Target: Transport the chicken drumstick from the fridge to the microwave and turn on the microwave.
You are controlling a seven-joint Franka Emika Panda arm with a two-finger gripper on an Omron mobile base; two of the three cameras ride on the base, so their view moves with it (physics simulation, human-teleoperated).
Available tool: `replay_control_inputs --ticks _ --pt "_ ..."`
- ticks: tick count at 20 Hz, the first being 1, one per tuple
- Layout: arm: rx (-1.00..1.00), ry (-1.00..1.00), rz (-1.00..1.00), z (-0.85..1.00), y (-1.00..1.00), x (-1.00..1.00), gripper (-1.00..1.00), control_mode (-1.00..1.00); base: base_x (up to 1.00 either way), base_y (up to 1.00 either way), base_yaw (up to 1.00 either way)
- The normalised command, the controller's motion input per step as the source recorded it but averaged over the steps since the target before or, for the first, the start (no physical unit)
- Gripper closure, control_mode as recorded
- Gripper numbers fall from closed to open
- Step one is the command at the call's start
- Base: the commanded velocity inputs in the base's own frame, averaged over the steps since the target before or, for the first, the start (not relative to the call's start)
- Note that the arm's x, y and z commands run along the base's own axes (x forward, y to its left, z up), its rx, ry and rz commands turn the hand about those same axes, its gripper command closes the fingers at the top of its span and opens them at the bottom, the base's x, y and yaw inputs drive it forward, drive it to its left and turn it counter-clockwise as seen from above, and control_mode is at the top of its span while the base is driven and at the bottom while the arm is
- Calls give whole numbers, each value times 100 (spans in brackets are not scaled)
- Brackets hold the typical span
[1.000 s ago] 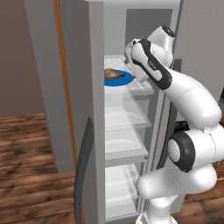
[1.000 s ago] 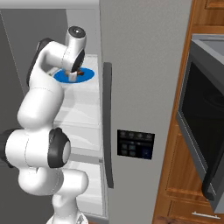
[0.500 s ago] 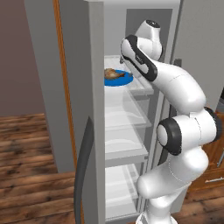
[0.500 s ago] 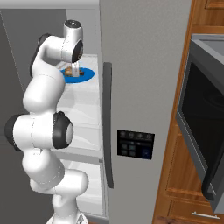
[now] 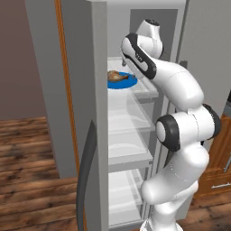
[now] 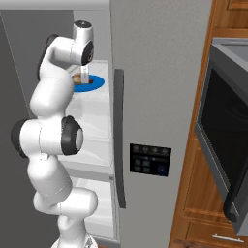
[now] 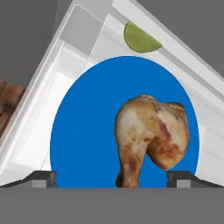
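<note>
Directly below gripper [image 7: 111, 177]: chicken drumstick [image 7: 151, 133].

The white arm rises from its base, bends at a dark elbow joint and reaches up, then folds over at the top so the wrist points down. The tool [image 7: 112, 177] hangs low from that wrist with its jaws spread wide apart, the two dark fingertips [image 7: 41, 178] level, gripping nothing.

From behind-left and behind-right we face the open fridge [image 5: 97, 113], both views sharing its blue plate [image 5: 122, 83] shelf. Our hand camera looks closely down on that plate, perhaps from just above the chicken drumstick [image 7: 151, 135].
</note>
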Motion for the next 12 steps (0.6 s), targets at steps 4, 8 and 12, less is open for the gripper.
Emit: replay_control_inputs --ticks 4,8,12 --pt "0 8 -5 -35 0 1 -100 -100 0 0 0" --pt "0 0 -4 -6 0 19 -100 -100 0 0 0" --pt "0 0 -1 0 0 31 -100 -100 0 0 0"
